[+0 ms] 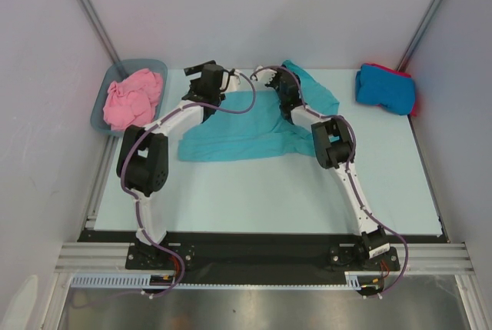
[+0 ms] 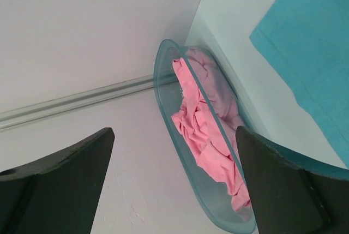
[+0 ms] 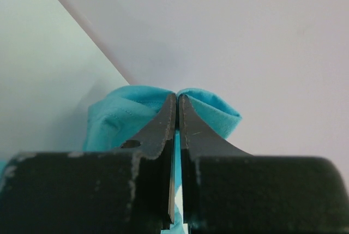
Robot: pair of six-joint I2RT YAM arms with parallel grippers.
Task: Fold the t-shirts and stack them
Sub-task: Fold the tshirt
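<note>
Cloth pinched: right pincer pressed together on a raised fold of the teal shirt, which bulges out on both sides of the tips
Other arm: left pincer spread wide and holding nothing, hanging over the far left of the table, its camera looking at the tub
Teal spread: the rest of the shirt lies mostly flat across the far middle of the table, wrinkled where the right arm reaches over it and bunched toward the far right
Step, as I judge it: folding the teal shirt, with only one side of the far edge taken up so far
Doing it well: bring the left pincer down on the matching spot on its own side, then carry both grips level and low toward the near hem, keeping the cloth taut between them; let go only once the edges line up
Watch for: a one-point hold lets the cloth sag and twist, and the right forearm over the shirt could drag it askew
Stack: blue shirt sits folded at the far right, with the red shirt showing only as a sliver at its edge; likely where the teal one goes
Waiting: pink shirt crumpled in the tub at the far left corner
</note>
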